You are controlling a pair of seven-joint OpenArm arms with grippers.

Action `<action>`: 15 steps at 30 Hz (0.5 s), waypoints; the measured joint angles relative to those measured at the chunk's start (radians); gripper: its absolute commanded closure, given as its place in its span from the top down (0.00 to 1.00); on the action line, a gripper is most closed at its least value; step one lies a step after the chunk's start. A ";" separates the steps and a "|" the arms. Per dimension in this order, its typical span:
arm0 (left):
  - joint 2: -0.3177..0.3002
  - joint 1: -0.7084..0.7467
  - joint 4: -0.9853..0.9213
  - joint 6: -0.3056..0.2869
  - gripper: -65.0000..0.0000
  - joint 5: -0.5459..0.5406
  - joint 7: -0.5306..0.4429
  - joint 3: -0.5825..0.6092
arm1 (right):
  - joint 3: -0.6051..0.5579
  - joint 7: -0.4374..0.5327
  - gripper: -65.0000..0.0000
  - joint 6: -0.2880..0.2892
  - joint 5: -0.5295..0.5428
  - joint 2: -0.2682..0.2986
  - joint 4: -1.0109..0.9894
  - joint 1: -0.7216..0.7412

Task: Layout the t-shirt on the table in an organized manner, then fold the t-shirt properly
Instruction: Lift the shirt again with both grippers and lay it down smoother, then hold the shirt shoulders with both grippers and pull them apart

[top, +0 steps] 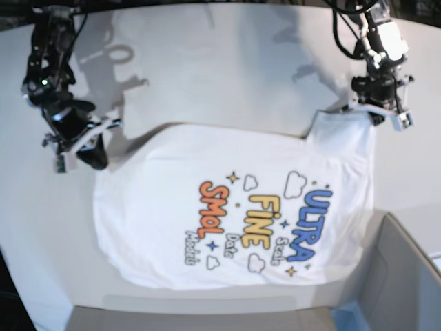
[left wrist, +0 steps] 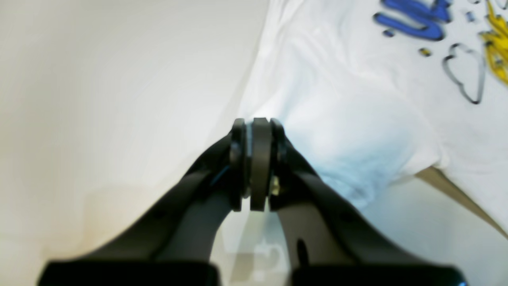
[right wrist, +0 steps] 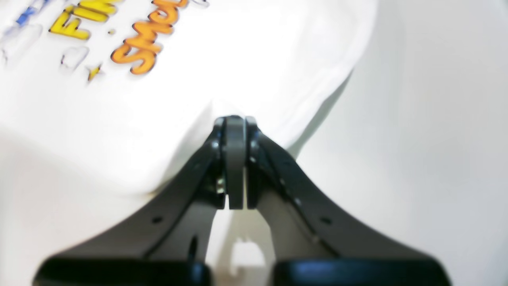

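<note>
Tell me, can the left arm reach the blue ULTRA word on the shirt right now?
Probably not yet. The left gripper is shut on the t-shirt edge, so it must let go first. Nothing covers the ULTRA print, which lies nearby.

Print on the t-shirt [left wrist: 357,99], left wrist view: we see only part of the blue lettering, cut by the top edge, and a yellow patch cut by the right edge; all soft with blur.
Print, right wrist view: we see yellow and orange letters run off the top edge.
Cloth between the pads: hidden by the left gripper [left wrist: 256,127] and the right gripper [right wrist: 235,121].
Small lettering beside the big words, base view: small, but we can read it.
Grey box [top: 406,276] right of the t-shirt: cropped by the frame corner.
</note>
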 measured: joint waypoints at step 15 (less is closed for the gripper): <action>0.007 0.153 0.003 -0.004 0.00 0.000 0.108 -0.022 | 0.162 -0.172 0.00 0.014 0.022 -0.032 0.011 -0.224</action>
